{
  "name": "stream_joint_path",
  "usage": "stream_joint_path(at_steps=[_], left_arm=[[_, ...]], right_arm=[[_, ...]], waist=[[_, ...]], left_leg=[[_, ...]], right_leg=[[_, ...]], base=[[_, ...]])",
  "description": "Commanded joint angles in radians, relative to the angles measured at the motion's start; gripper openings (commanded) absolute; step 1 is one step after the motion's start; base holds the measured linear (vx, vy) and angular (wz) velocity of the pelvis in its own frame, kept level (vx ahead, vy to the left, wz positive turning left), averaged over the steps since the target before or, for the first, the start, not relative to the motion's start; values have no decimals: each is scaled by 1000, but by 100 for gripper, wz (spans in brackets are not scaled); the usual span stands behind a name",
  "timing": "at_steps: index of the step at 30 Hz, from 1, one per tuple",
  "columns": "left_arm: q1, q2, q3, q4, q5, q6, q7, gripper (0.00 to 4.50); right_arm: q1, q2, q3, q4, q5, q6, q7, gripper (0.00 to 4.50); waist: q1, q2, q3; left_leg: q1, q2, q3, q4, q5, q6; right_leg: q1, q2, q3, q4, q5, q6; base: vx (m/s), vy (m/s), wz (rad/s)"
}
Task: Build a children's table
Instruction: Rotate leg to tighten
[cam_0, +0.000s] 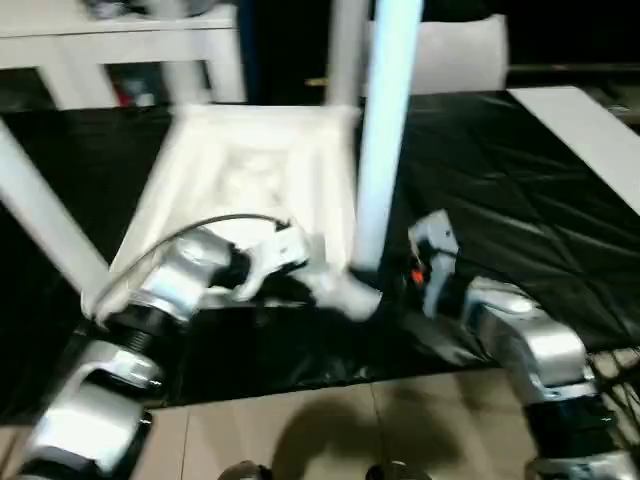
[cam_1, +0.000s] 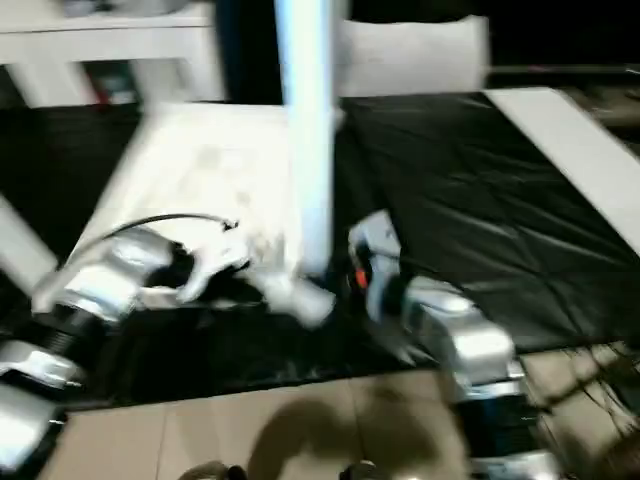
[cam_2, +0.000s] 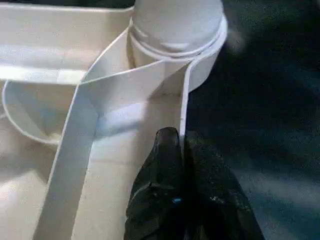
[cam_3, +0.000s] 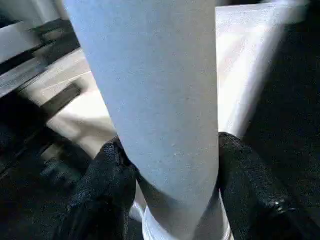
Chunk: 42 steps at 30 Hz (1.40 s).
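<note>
The white tabletop (cam_0: 250, 170) lies underside up on a black cloth, its ribs and raised rim showing. A long white leg (cam_0: 385, 130) stands upright in the near right corner socket (cam_2: 175, 35). My right gripper (cam_3: 170, 150) is shut on this leg just above the socket, one black finger (cam_3: 107, 175) on each side and touching it. My left gripper (cam_2: 182, 145) is shut on the thin rim wall of the tabletop beside that same socket. Another leg (cam_0: 45, 220) slants up at the left, and a third (cam_0: 345, 50) rises at the far corner.
The black cloth (cam_0: 500, 200) covers the work area, with beige floor (cam_0: 300, 430) in front. A flat white board strip (cam_0: 585, 130) lies at the right. White furniture (cam_0: 120, 45) stands at the back left and a white panel (cam_0: 450, 55) behind the tabletop.
</note>
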<state>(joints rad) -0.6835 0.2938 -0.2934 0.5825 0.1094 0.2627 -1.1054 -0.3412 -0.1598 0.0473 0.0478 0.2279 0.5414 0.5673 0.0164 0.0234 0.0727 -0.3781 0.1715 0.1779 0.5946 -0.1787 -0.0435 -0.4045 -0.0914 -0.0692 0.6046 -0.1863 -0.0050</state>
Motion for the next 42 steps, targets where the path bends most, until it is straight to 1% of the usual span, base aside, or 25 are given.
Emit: stream_joint_path(at_steps=[1,2,4,6,7,8,9,10,14,15,17,18,21,22,23,26,27,29,30,32,34,38,39,41,42], left_arm=[[10,-57,25,-34,-21,63,119,0],[10,-77,35,-45,-23,90,147,0],[6,-117,52,-64,-22,129,205,0],[-1,-163,62,-74,-20,144,269,0],[-4,-170,58,-74,-18,142,272,0],[-4,-174,54,-76,-15,144,275,0],[-7,-174,51,-72,-14,139,273,0],[-8,-172,48,-71,-13,134,269,0],[-8,-118,13,-54,9,67,211,0],[-7,-93,1,-49,14,37,175,0],[-7,-83,-3,-47,14,27,160,0],[-5,-44,-21,-37,5,-47,72,0],[-4,-22,-26,-35,-16,-86,-6,0],[-6,-20,-25,-33,-22,-86,-20,0],[-9,-11,-35,-24,-22,-112,-38,0],[-17,32,-75,-2,-19,-197,-134,0],[-18,42,-82,1,-25,-216,-170,0],[-20,54,-91,2,-40,-230,-232,0],[-22,66,-106,2,-46,-251,-288,0],[-23,78,-122,1,-47,-263,-338,0],[-23,88,-140,0,-40,-282,-372,0],[-23,103,-168,-9,-38,-293,-430,0],[-27,104,-175,-6,-36,-302,-448,0],[-30,105,-179,-1,-32,-309,-456,0],[-34,108,-184,6,-25,-321,-462,0]], right_arm=[[2,64,48,48,-16,54,-95,205],[-4,80,46,60,-30,51,-125,204],[-16,121,31,75,-47,58,-194,203],[-32,166,16,82,-48,51,-248,203],[-34,175,14,80,-43,46,-248,236],[-35,183,13,77,-39,44,-251,256],[-33,185,9,73,-42,34,-257,256],[-31,184,8,71,-45,28,-260,273],[-16,142,15,44,-42,-19,-200,308],[-7,110,21,23,-37,-32,-149,318],[-2,95,23,13,-34,-34,-129,333],[24,2,52,-22,-29,-63,-3,337],[44,-73,71,-43,-27,-91,92,373],[49,-96,72,-48,-22,-93,123,373],[52,-111,72,-49,-17,-96,145,382],[59,-179,70,-54,6,-110,246,410],[60,-206,72,-56,13,-119,287,415],[53,-253,77,-54,30,-117,362,421],[44,-296,89,-57,52,-96,430,436],[35,-331,105,-59,72,-84,492,436],[27,-353,116,-55,83,-75,542,436],[7,-384,146,-37,83,-85,628,436],[-1,-393,154,-32,97,-78,666,436],[-6,-396,159,-29,107,-75,684,436],[-11,-397,163,-25,113,-75,697,412]], waist=[[2,-6,-44],[1,-9,-45],[1,1,-46],[0,-3,-49],[2,4,-51],[1,1,-53],[1,-3,-55],[2,2,-55],[5,4,-60],[5,7,-59],[6,4,-60],[8,1,-60],[17,2,-60],[19,0,-59],[21,-2,-59],[28,4,-59],[31,4,-60],[35,5,-62],[46,1,-65],[54,0,-68],[63,0,-68],[75,-1,-65],[77,-5,-65],[79,-2,-64],[80,-3,-66]], left_leg=[[13,50,-35,-95,-395,-36],[18,48,-32,-93,-390,-27],[16,50,-30,-96,-356,-18],[11,51,-29,-98,-325,-11],[13,51,-28,-98,-316,-10],[13,53,-26,-97,-298,-4],[9,51,-24,-95,-278,9],[10,50,-23,-94,-271,13],[4,49,-21,-90,-201,46],[5,50,-20,-89,-194,51],[7,51,-19,-88,-186,59],[6,52,-18,-87,-176,67],[10,54,-16,-84,-167,84],[8,56,-15,-84,-165,88],[8,55,-15,-84,-166,89],[14,59,-16,-85,-186,84],[16,60,-15,-85,-189,82],[17,61,-14,-84,-182,83],[18,63,-12,-81,-154,93],[16,64,-10,-77,-128,107],[15,64,-9,-75,-122,115],[19,66,-9,-77,-177,86],[19,68,-10,-79,-187,77],[18,69,-11,-80,-202,67],[20,69,-12,-81,-213,60]], right_leg=[[26,-68,47,-107,-522,-130],[24,-66,46,-112,-514,-134],[26,-64,50,-107,-460,-147],[33,-60,49,-101,-377,-166],[33,-60,50,-100,-349,-172],[35,-57,51,-96,-291,-184],[39,-56,50,-92,-247,-195],[39,-57,51,-92,-238,-198],[50,-58,49,-84,-136,-219],[49,-57,48,-83,-119,-225],[52,-57,48,-81,-102,-231],[54,-59,48,-80,-95,-237],[56,-59,49,-80,-88,-240],[54,-60,49,-77,-84,-254],[54,-60,48,-78,-92,-256],[51,-62,49,-80,-130,-254],[50,-61,49,-79,-122,-255],[52,-61,49,-77,-103,-264],[54,-61,49,-69,-62,-274],[56,-62,48,-64,-30,-286],[55,-63,47,-62,-32,-292],[49,-67,49,-69,-126,-281],[50,-67,49,-70,-148,-276],[48,-68,49,-71,-171,-270],[48,-68,49,-71,-183,-267]], base=[[0,0,0],[0,0,0],[0,0,0],[0,0,0],[0,0,0],[0,0,0],[0,0,0],[0,0,0],[0,0,0],[0,0,0],[0,0,0],[0,0,0],[0,0,0],[0,0,0],[0,0,0],[0,0,0],[0,0,0],[0,0,0],[0,0,0],[0,0,0],[0,0,0],[0,0,0],[0,0,0],[0,0,0],[0,0,0]])
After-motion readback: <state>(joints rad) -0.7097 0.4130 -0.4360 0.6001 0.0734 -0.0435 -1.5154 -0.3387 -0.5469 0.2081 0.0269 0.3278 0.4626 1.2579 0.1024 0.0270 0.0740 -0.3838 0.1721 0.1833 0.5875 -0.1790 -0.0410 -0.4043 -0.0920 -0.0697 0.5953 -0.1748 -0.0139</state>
